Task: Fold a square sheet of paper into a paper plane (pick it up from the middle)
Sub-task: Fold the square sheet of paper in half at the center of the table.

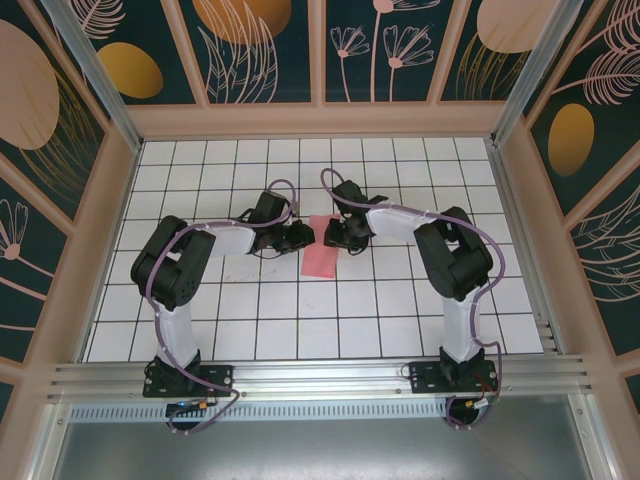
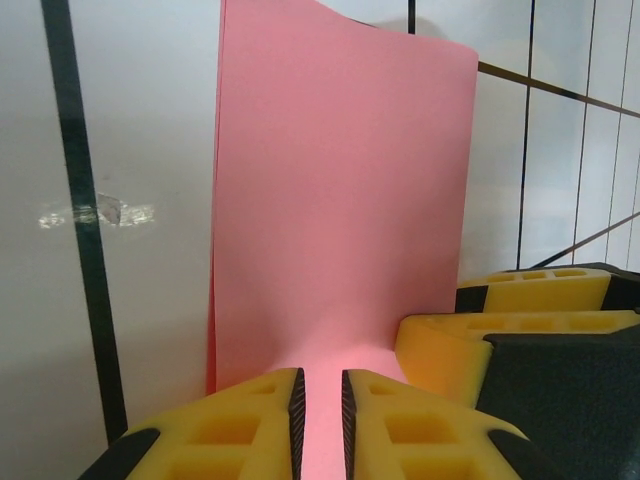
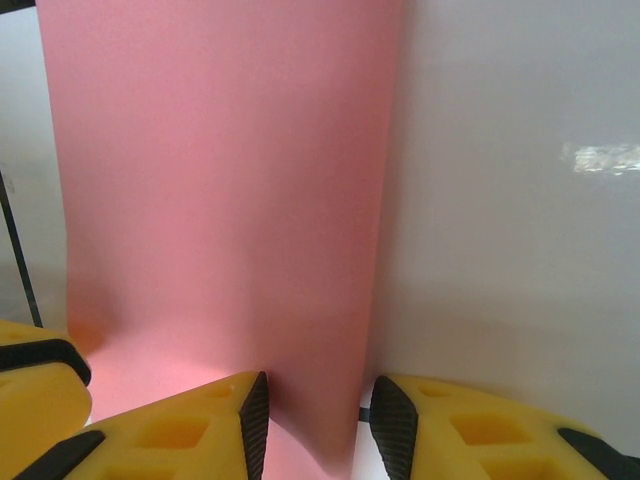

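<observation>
The square sheet of paper (image 1: 320, 258) lies folded into a narrow pink rectangle on the white grid table (image 1: 400, 300), between the two grippers. My left gripper (image 1: 303, 236) is at its far left edge and my right gripper (image 1: 333, 237) at its far right edge. In the left wrist view the paper (image 2: 340, 200) stretches away from the left gripper (image 2: 320, 385), whose jaws stand a narrow gap apart with pink showing between them. In the right wrist view the paper (image 3: 220, 180) has its right edge between the wider-set jaws of the right gripper (image 3: 312, 395).
The other arm's yellow fingers (image 2: 470, 340) sit close beside my left fingers. Patterned walls (image 1: 320, 50) enclose the table on three sides. The aluminium rail (image 1: 320, 375) with both arm bases runs along the near edge.
</observation>
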`<state>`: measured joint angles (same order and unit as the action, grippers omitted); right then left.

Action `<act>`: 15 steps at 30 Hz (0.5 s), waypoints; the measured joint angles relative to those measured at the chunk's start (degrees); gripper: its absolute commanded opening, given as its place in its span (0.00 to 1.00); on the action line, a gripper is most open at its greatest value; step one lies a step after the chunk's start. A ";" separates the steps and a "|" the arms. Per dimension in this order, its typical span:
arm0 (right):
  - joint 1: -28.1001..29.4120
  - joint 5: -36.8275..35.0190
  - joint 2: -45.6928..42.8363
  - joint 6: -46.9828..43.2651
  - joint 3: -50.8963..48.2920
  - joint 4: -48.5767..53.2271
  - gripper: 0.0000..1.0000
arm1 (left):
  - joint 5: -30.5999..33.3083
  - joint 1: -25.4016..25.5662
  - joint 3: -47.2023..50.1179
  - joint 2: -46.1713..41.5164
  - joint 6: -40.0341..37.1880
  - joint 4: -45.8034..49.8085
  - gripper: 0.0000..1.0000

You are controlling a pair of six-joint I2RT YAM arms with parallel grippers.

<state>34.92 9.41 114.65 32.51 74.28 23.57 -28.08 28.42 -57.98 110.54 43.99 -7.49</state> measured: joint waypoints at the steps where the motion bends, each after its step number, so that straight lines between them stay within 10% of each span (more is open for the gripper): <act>1: 0.00 0.00 0.04 0.00 0.04 0.04 0.40 | 0.00 0.07 -0.02 0.00 0.00 0.00 0.20; 15: 0.00 0.00 0.26 -0.04 0.26 0.46 0.37 | -0.02 0.09 -0.33 0.72 0.00 0.04 0.21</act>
<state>34.92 9.41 114.91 32.47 74.54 24.03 -28.10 28.51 -58.30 111.26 43.99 -7.44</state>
